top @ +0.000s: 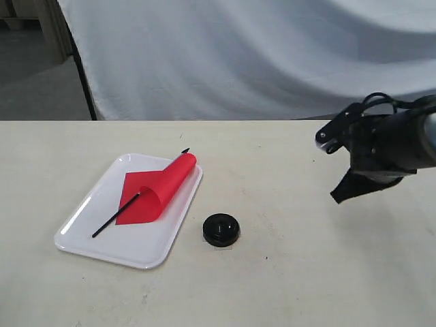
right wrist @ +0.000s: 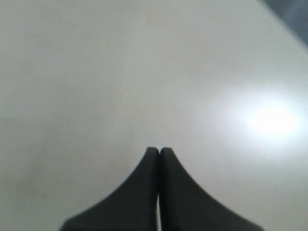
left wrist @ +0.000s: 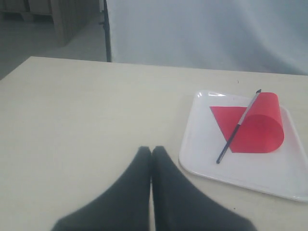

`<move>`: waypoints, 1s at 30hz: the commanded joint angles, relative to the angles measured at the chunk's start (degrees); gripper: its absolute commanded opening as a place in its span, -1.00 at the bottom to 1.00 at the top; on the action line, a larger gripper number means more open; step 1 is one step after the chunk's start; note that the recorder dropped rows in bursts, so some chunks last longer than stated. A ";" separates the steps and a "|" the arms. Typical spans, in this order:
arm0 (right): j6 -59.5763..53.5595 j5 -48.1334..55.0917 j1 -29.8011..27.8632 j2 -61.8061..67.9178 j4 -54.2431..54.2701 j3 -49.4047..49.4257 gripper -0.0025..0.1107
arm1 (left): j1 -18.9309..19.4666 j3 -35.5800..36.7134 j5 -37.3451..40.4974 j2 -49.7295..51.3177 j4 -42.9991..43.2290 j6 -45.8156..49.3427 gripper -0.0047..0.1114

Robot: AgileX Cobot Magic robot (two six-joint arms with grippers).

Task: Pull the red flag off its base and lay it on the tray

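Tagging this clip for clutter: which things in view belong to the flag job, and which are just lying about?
Job: bright red paper flag on a thin black stick, lying on the glossy white rectangular plastic tray; small round black plastic base, beside the tray; left tool and right tool, both shut, empty.
Just there: white cloth backdrop; pale tabletop.

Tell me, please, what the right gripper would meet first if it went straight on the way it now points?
Most likely the bare beige tabletop: the shut right gripper slants down at it, and its wrist view shows nothing else ahead. The round black plastic base seems off that line.
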 commanded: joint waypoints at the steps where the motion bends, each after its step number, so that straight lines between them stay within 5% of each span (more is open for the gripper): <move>1: -34.22 1.50 -4.30 -1.35 36.78 -5.29 -0.96 | 0.03 0.13 -0.41 -0.13 -0.26 0.28 -0.92; 6: -51.04 8.47 -7.10 -5.77 56.28 -8.02 -0.96 | 0.03 0.13 -0.41 -0.13 -0.26 0.28 -0.92; 15: -42.48 -9.83 -10.69 -31.95 57.00 3.94 -0.96 | 0.03 0.13 -0.41 -0.13 -0.26 0.28 -0.92; 23: -36.44 -33.12 -20.95 -62.63 57.00 18.91 -0.96 | 0.03 0.13 -0.41 -0.13 -0.26 0.28 -0.92; 30: -33.27 -35.91 -26.84 -75.80 57.43 24.94 -0.96 | 0.03 0.13 -0.41 -0.13 -0.26 0.28 -0.92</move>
